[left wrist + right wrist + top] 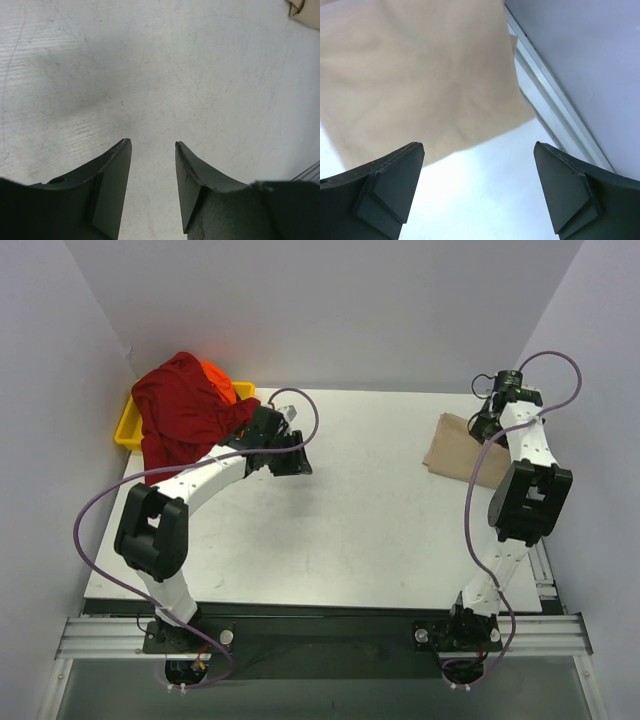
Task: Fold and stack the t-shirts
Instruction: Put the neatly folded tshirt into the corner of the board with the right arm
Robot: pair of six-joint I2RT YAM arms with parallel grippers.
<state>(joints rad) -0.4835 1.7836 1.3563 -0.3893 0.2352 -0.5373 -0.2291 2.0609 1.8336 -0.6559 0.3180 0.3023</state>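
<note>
- A tan t-shirt (pixel 455 448) lies folded into a flat, compact rectangle near the far right edge of a white table (pixel 350 530). It looks like the one finished piece and the likely base of the stack.
- The right gripper (pixel 479 147) hovers over one edge of this tan shirt. Its jaws are spread wide with nothing between them, so it holds nothing.
- A dark red t-shirt (pixel 180 415) sits in a crumpled heap at the far left corner. It is draped over a yellow tray (pixel 128 432), spills onto the table, and is not folded.
- A bright orange t-shirt (pixel 216 378) shows only as a small patch behind the red one, bunched up in the same heap.
- The left gripper (pixel 152 145) is over bare table just to the right of the red heap. Its jaws are partly apart and empty, and they touch no cloth.
- The work seems roughly a third done, with one shirt folded and placed. The red and orange shirts have yet to be spread out, folded and stacked on the tan one, well across the table.
</note>
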